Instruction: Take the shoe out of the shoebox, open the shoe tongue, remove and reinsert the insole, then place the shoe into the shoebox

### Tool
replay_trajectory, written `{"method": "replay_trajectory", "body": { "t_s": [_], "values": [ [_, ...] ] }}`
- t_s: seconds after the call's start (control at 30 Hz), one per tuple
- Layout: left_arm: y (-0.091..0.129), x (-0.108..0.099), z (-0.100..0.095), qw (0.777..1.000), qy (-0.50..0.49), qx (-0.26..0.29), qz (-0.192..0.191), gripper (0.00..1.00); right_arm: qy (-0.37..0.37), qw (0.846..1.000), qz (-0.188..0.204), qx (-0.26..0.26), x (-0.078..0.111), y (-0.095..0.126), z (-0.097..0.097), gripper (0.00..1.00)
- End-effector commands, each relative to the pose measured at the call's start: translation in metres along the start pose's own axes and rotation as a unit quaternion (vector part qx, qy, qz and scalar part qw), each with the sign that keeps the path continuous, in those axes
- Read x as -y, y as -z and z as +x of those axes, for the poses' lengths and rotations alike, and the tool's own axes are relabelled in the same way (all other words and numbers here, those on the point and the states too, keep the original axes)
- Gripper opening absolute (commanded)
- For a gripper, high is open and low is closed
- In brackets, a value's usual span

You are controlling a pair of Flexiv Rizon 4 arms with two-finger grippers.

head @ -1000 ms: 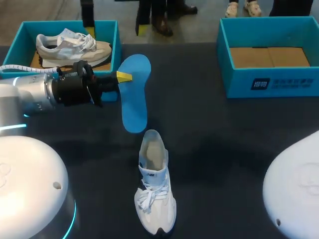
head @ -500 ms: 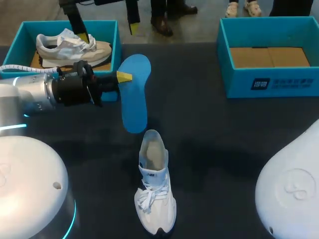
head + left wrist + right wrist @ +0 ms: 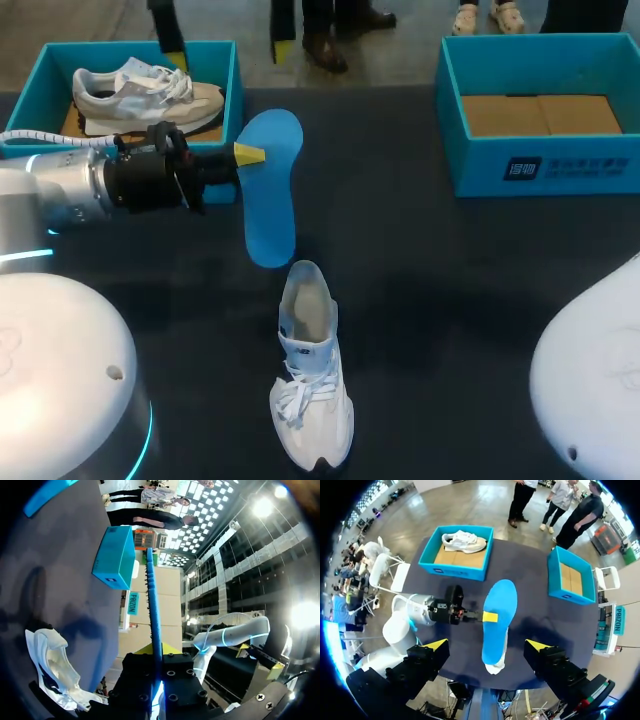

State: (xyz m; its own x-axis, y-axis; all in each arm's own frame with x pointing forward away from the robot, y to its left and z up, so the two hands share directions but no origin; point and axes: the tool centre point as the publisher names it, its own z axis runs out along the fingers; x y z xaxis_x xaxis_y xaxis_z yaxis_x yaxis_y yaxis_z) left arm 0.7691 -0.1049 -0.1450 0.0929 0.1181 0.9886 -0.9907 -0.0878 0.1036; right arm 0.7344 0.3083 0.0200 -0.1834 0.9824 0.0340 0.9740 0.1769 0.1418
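Insole-out step: left fingers [image 3: 250, 154] pinch blue insole [image 3: 270, 205], upper centre-left. Right fingers [image 3: 487, 645] wide open, empty. Next, probably slide it into white shoe [image 3: 310, 385], lower centre.

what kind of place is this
Probably a robot demo or test bench for shoe handling: a dark table with two teal shoeboxes, a white shoe lying on it, and the left gripper holding a blue insole.
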Motion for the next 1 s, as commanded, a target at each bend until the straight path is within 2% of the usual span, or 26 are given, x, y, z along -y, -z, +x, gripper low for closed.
{"method": "replay_trajectory", "body": {
  "t_s": [0.03, 0.2, 0.3, 0.63, 0.8, 1.0],
  "values": [
    [0.000, -0.001, 0.001, 1.000, 0.000, 0.002, 0.000, 0.00, -0.007, 0.989, 0.001, -0.145, 0.003, -0.002, -0.024, 1.00],
    [0.000, -0.001, 0.001, 1.000, 0.000, 0.002, 0.000, 0.00, -0.016, 0.980, 0.013, -0.198, 0.004, -0.006, -0.035, 1.00],
    [0.000, -0.001, 0.001, 1.000, 0.000, 0.002, 0.000, 0.00, -0.010, 0.969, 0.009, -0.248, 0.004, -0.009, -0.040, 1.00],
    [0.000, -0.001, 0.001, 1.000, 0.000, 0.002, 0.000, 0.00, -0.023, 0.942, 0.015, -0.334, 0.008, -0.024, -0.060, 1.00],
    [0.000, -0.001, 0.001, 1.000, 0.000, 0.002, 0.000, 0.00, -0.018, 0.916, 0.013, -0.400, 0.008, -0.031, -0.070, 1.00],
    [0.000, -0.001, 0.001, 1.000, 0.000, 0.002, 0.000, 0.00, -0.019, 0.895, 0.020, -0.445, 0.009, -0.041, -0.077, 1.00]
  ]
}}
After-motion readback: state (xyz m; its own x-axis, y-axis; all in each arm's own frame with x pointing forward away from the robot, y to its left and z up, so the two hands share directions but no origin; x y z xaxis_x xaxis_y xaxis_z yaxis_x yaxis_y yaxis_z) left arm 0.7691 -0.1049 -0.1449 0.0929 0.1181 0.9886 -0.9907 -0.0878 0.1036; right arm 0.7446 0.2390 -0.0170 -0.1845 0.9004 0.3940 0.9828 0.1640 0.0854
